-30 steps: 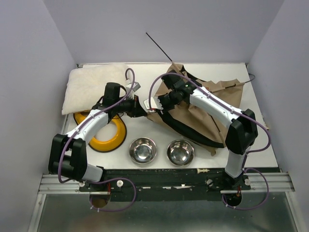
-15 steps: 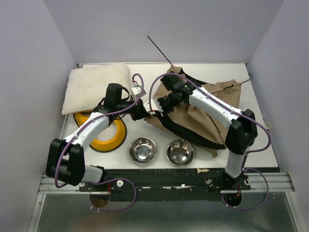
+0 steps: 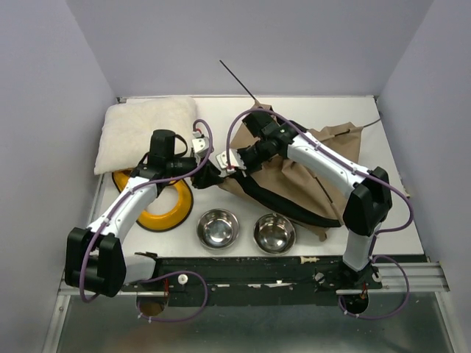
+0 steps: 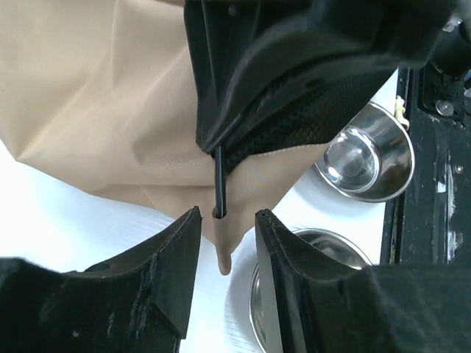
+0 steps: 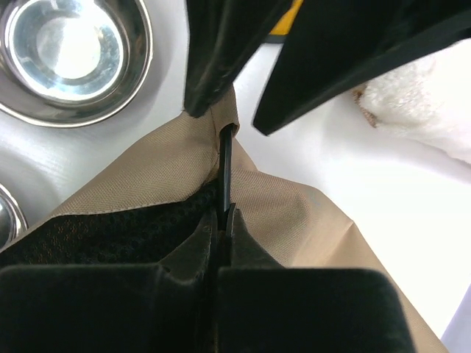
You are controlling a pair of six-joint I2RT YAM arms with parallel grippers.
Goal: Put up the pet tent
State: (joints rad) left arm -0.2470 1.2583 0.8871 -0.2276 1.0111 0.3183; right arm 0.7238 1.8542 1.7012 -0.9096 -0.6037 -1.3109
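Pet tent (image 3: pixel 313 173) lies collapsed on the surface (image 3: pixel 221 107), right of centre. Over the last second the left pincer (image 4: pixel 227 218) opened at the tent's near-left corner. It is now spread, straddling the corner pocket (image 4: pixel 224 254) where the tip of the pole (image 4: pixel 218 176) sits. Right pincer (image 5: pixel 221 220) is pressed together on that pole just above the pocket. My read: they're seating the pole in the corner, and the tent isn't raised yet.

No legible text, brand, number or sign in any view; nothing readable on the tan fabric pet tent (image 3: pixel 298 184) either.
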